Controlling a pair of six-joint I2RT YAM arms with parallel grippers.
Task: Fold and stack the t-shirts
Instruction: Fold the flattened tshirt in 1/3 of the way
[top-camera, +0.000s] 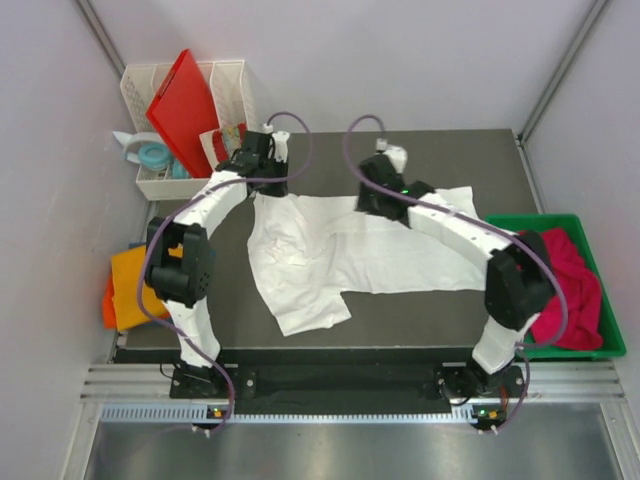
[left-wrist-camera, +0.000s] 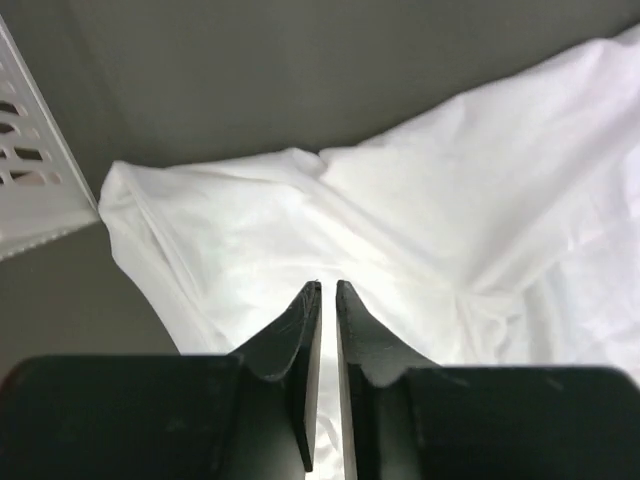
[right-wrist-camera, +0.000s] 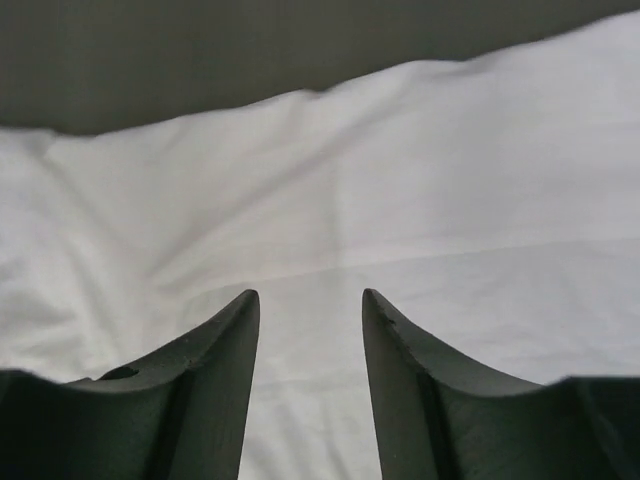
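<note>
White t-shirt (top-camera: 330, 255) lies spread on the bench (top-camera: 450, 150), roughly mid-bench. It's wrinkled, w/ its lower L part skewed toward the near edge. Both arms reach to its far edge.

L pincer (left-wrist-camera: 328, 286) sits over the far-left corner of the cloth, near the white basket (left-wrist-camera: 40, 190). Its jaws are pressed almost together w/ only a thin slit, and I can't tell whether fabric is nipped in it. R pincer (right-wrist-camera: 310, 295) is about half open, well above flat cloth just inside the far hem, w/ nothing btw its jaws.

Step in hand, as I read it: take the far edge at two pts and fold it toward the near side. To do it well:
- R should drop onto the hem itself, not mid-panel, and bite deep. Thin cloth on a flat bench prob slips out of a shallow pinch.
- L should have a real grip on the corner before any lift.
- Raise both ends together, same height, edge taut btw them so the fold line runs straight.
- Mind the basket beside L when swinging.

Orange t-shirt (top-camera: 128, 285) sits at the bench's L edge and the magenta t-shirt (top-camera: 580, 280) is in the green bin (top-camera: 600, 350) at R, the orange one already folded, the magenta one not yet.
</note>
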